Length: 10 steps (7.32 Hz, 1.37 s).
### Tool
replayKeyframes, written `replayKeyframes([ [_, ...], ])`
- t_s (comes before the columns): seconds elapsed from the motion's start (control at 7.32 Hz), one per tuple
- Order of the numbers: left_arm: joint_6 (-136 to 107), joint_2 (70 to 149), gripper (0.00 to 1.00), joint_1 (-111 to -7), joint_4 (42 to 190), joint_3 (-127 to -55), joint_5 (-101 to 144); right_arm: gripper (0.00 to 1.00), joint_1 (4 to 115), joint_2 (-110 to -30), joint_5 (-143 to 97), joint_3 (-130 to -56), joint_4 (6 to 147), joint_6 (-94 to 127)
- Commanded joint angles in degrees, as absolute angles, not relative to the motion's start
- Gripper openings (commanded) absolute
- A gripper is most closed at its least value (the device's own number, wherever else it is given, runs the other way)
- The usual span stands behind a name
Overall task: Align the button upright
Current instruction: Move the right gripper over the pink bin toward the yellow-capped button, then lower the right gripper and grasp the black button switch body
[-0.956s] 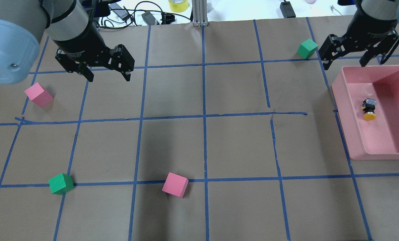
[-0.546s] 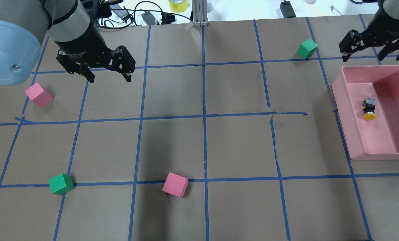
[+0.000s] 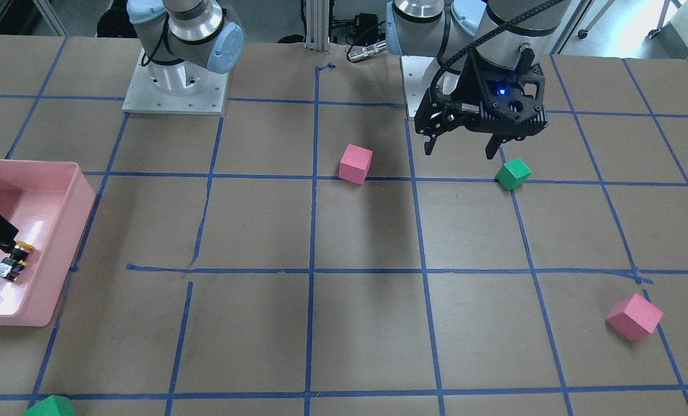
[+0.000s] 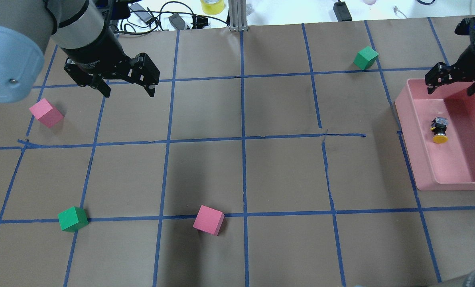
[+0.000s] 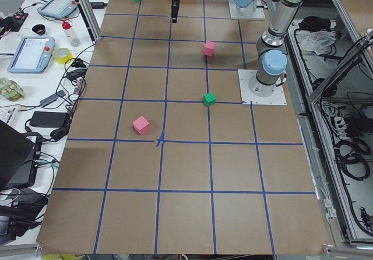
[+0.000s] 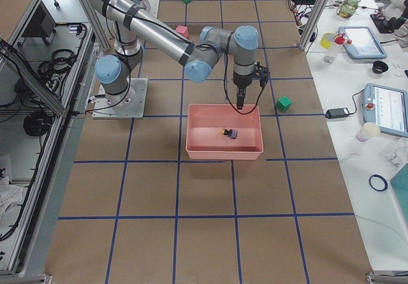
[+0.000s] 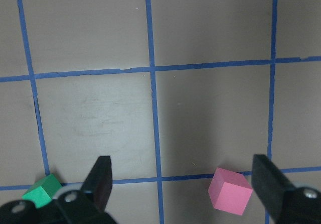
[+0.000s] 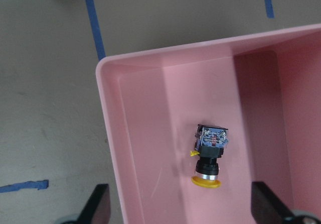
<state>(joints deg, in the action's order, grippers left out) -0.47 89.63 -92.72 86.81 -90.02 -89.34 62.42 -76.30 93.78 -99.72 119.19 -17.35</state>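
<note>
In the shallow pink plastic tray at the robot's right end of the table, the small push-button switch with the round yellow cap lies on its side on the tray floor. It is not upright: its yellow cap points back toward the robot, and its boxy black base with silvery terminals points toward the tray's far wall. It rests in the far half of the tray, nearer the inner side wall than the outer one, and touches neither.

The right gripper hangs above the tray with its two black fingers spread wide and nothing between them. It is clear of the button. In the right wrist view the button lies ahead of the two fingertips, roughly centred between them.

The left gripper hovers over the brown paper-covered table with its blue tape grid, at the far left. Its fingers are also parted and hold nothing. A pink cube sits near it on the outer side. A green cube stands beyond the tray's far inner corner. A second green cube and a second pink cube rest on the near tape line, well apart from each other.
</note>
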Motion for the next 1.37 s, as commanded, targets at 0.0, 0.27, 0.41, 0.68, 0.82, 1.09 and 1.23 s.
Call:
replayKeyframes([
  [0.0, -1.2, 89.4, 1.00, -92.7, 86.7, -89.7, -89.5, 1.00, 61.5, -75.2, 94.8, -102.4, 119.8, -18.3],
  [0.27, -0.2, 89.8, 1.00, -92.7, 86.7, -90.2, -89.6, 1.00, 61.4, -73.7, 100.1, -103.5, 120.0, -18.3],
  [0.41, -0.4, 90.2, 1.00, -92.6, 86.7, -90.4, -89.5, 1.00, 60.6, -73.3, 100.0, -103.5, 119.9, -18.7],
  [0.68, -1.0, 90.3, 1.00, -92.5, 86.7, -90.4, -89.5, 1.00, 56.8, -70.1, 98.8, -103.6, 122.1, -24.2],
  [0.82, -1.0, 90.3, 1.00, -92.5, 86.6, -90.4, -89.5, 1.00, 55.9, -68.0, 98.4, -103.7, 125.0, -26.3],
  [1.09, -0.3, 90.4, 1.00, -92.1, 85.9, -89.9, -89.6, 1.00, 55.9, -67.3, 98.3, -103.7, 125.9, -25.9],
  [1.23, -0.3, 90.5, 1.00, -91.8, 85.8, -90.4, -89.6, 1.00, 55.9, -67.2, 96.2, -104.0, 126.6, -26.3],
])
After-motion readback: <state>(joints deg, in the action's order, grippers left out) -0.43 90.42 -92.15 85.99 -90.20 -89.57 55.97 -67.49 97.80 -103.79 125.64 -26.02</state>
